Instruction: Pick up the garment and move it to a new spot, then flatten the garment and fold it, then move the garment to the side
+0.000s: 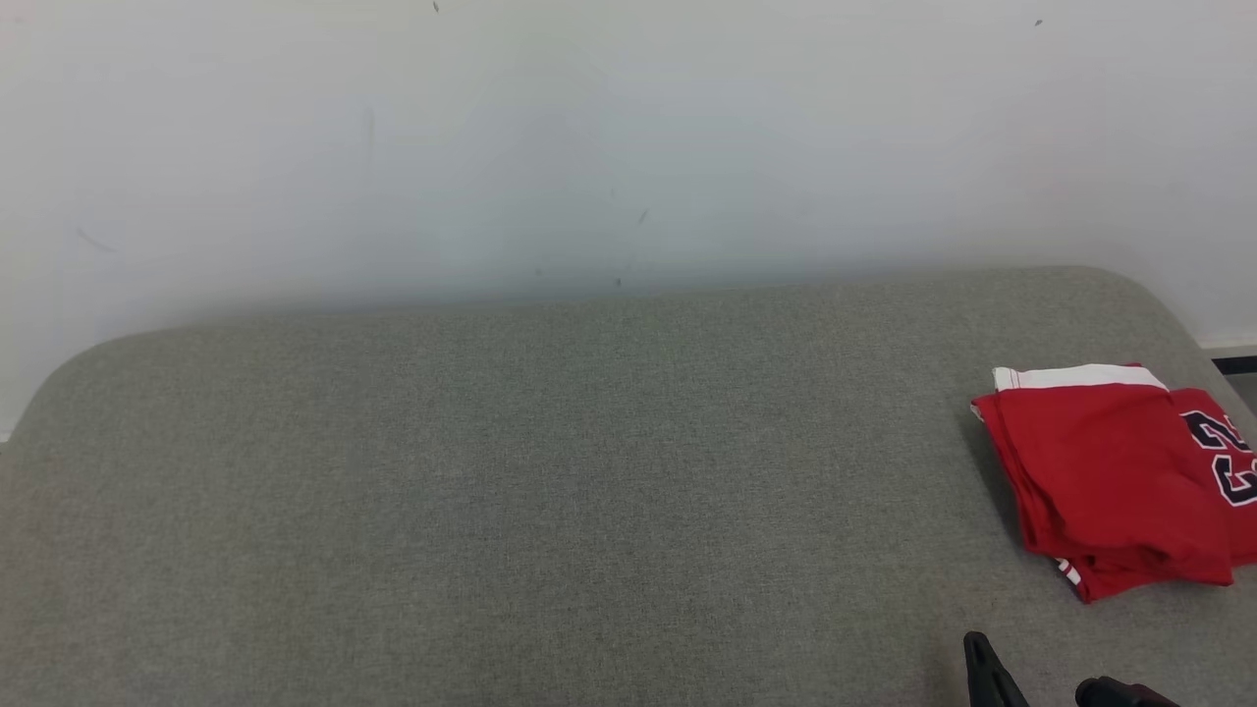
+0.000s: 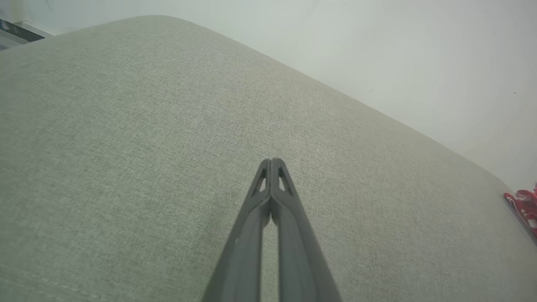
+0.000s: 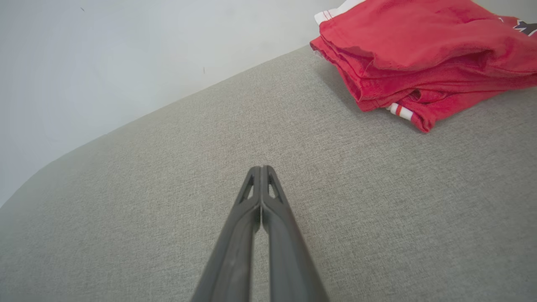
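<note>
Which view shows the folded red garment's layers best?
The right wrist view: the garment lies close, stacked layers and striped trim clear. The head view shows its top, cropped at the edge; the left wrist view, a red sliver.

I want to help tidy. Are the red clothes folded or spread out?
Folded. The red garment lies as a compact stack of layers on the grey cushion.

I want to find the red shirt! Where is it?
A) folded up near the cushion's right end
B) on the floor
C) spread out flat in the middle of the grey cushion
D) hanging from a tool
A: the red shirt lies folded in stacked layers near the right end of the grey cushion.
</note>
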